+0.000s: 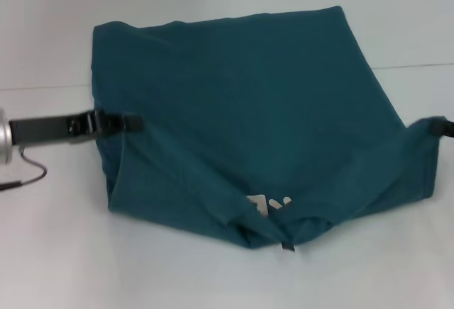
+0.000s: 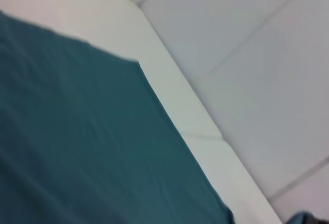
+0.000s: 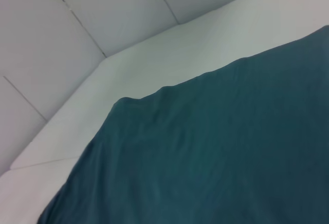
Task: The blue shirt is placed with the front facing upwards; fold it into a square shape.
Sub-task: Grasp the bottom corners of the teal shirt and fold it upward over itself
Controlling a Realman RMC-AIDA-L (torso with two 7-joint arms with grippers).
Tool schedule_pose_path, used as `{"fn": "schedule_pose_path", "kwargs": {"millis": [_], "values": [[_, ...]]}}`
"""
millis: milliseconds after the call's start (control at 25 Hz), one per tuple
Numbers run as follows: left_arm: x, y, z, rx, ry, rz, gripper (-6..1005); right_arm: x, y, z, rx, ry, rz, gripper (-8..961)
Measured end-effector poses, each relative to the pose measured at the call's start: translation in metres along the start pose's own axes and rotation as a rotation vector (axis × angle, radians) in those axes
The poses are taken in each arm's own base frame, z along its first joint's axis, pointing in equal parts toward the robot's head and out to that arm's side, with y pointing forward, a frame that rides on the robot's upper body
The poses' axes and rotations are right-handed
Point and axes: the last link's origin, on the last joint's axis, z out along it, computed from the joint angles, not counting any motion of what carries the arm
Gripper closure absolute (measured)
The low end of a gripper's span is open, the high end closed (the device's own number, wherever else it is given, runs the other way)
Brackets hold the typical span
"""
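The table [image 1: 57, 252] carries the blue shirt [image 1: 248, 110], folded over with its neck at 6 o'clock. The left hand [image 1: 131, 122] at 9 o'clock and the right hand [image 1: 441, 126] at 3 o'clock each pinch a shirt edge, judged to keep the fold taut.

Blue shirt [image 1: 248, 110] lettering mostly hidden by fold; right gripper [image 1: 441, 126] cut off by edge, only jaw tips seen.

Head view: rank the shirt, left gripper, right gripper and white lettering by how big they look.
1. shirt
2. left gripper, at the shirt's left edge
3. white lettering and right gripper: both small, too close to rank; the gripper is partly hidden.
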Motion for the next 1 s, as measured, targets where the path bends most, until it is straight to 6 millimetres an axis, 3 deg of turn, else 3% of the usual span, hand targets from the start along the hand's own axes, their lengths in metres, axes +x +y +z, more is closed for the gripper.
{"fn": "schedule_pose_path", "kwargs": {"millis": [240, 480, 1000], "values": [[0.025, -0.004, 0.015, 0.08, 0.082, 0.023, 936, -0.017, 0.005, 0.041, 0.04, 0.044, -0.054, 927], [0.041, -0.011, 0.02, 0.14, 0.172, 0.025, 935, -0.03, 0.007, 0.07, 0.115, 0.063, -0.121, 928], [0.054, -0.03, 0.042, 0.308, 0.301, 0.061, 933, -0.052, 0.009, 0.111, 0.258, 0.031, -0.226, 927]]}}
